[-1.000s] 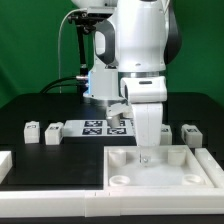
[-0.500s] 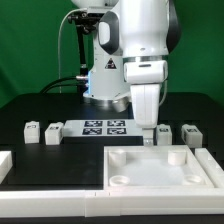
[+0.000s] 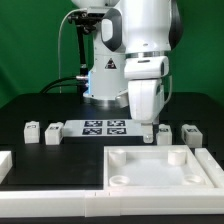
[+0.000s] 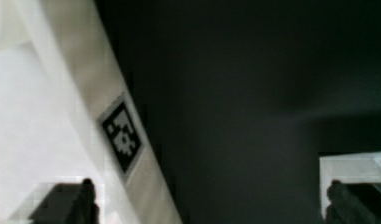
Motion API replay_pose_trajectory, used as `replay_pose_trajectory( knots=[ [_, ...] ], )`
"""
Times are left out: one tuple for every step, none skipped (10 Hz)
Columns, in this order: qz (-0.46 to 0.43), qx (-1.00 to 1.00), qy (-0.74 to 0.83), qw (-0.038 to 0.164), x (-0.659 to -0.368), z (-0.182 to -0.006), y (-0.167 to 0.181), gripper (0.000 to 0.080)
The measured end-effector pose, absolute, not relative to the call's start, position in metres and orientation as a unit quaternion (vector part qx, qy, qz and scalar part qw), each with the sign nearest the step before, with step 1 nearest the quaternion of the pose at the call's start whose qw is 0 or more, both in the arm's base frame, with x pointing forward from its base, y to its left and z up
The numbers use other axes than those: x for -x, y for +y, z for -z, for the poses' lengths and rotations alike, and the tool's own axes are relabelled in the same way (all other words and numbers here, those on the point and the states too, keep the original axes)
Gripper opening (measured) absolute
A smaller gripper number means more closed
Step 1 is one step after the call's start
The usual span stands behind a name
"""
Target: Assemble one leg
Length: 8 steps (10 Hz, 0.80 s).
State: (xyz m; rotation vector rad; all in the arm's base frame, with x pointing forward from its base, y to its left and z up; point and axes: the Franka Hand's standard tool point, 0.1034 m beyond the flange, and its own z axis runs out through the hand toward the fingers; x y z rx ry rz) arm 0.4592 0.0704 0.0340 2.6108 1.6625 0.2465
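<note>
Four small white legs stand on the black table, two at the exterior view's left (image 3: 31, 130) (image 3: 53, 131) and two at its right (image 3: 163, 131) (image 3: 189, 133). The large white tabletop (image 3: 195, 160) lies in front. My gripper (image 3: 150, 136) hangs over the tabletop's far edge, just beside the nearer right leg. In the wrist view my gripper (image 4: 210, 205) is open and empty, with its dark fingertips (image 4: 66, 203) wide apart. The tabletop's tagged side wall (image 4: 119, 135) runs past one fingertip. A white corner of a leg (image 4: 356, 165) shows by the other.
The marker board (image 3: 105, 126) lies flat behind the tabletop, between the leg pairs. A white block (image 3: 5, 163) sits at the exterior view's left edge. A white rail (image 3: 60, 200) runs along the front. The robot's base stands behind the marker board.
My gripper has risen out of the tabletop's inside and moved back to its far edge, nearer the right legs. The legs and the tabletop have not moved.
</note>
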Motion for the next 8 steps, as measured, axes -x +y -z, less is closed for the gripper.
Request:
replay_pose_trajectory(
  knots=[
    [-0.079, -0.885, 0.459, 0.009, -0.457, -0.033, 0.069, 0.0648],
    [-0.075, -0.921, 0.383, 0.000, -0.451, -0.032, 0.068, 0.0648],
    [-0.073, -0.941, 0.331, -0.005, -0.445, -0.033, 0.073, 0.0648],
    [-0.072, -0.967, 0.243, -0.014, -0.440, -0.036, 0.081, 0.0648],
    [-0.071, -0.982, 0.173, -0.021, -0.437, -0.039, 0.092, 0.0648],
    [-0.072, -0.988, 0.131, -0.027, -0.435, -0.043, 0.105, 0.0648],
    [-0.071, -0.995, 0.062, -0.035, -0.432, -0.045, 0.116, 0.0648],
    [-0.069, -0.997, 0.006, -0.045, -0.428, -0.047, 0.131, 0.0648]
  ],
)
